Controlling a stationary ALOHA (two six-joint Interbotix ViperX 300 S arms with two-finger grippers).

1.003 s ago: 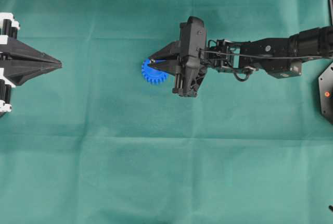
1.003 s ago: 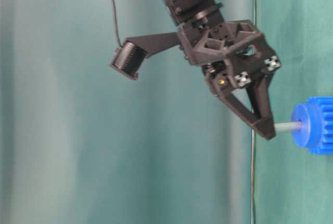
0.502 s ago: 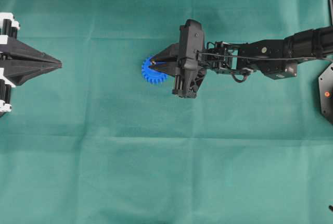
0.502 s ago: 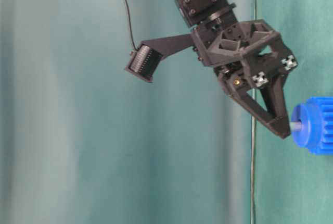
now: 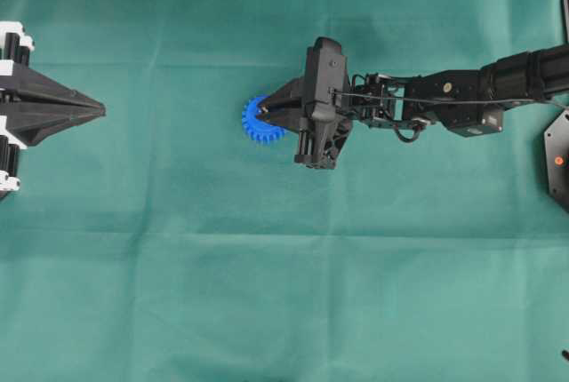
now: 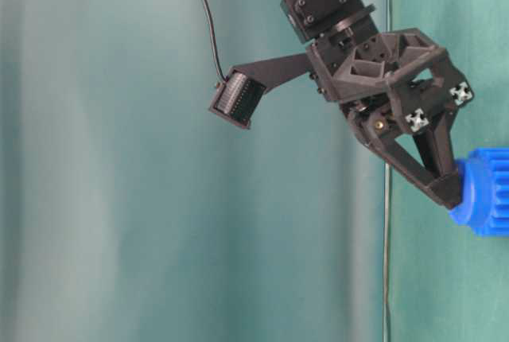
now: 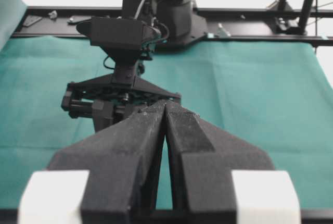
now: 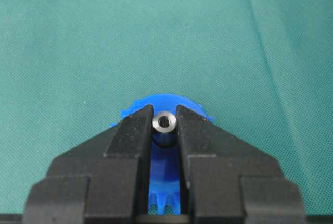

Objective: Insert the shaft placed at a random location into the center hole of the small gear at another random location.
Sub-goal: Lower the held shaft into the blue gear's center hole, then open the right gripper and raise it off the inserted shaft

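The tiny silvery-grey metal shaft [image 8: 165,122] shows end-on in the right wrist view as a shiny ring with a dark middle, clamped between the two black fingertips of the right gripper [image 8: 165,125]. Directly beneath it sits the bright blue plastic toothed small gear [image 5: 259,123], its rounded hub curving out past the fingertips and a few short teeth visible between the jaws lower down. At table level the right gripper's tips touch the face of the gear's hub [image 6: 469,199], and none of the shaft's length shows between them. The center hole is hidden behind the shaft and fingertips.

The gear lies near the middle of the green cloth-covered table [image 5: 284,293], with open cloth on every side.

The left gripper [image 5: 100,111] rests at the far left edge, well apart, jaws pressed together on nothing.
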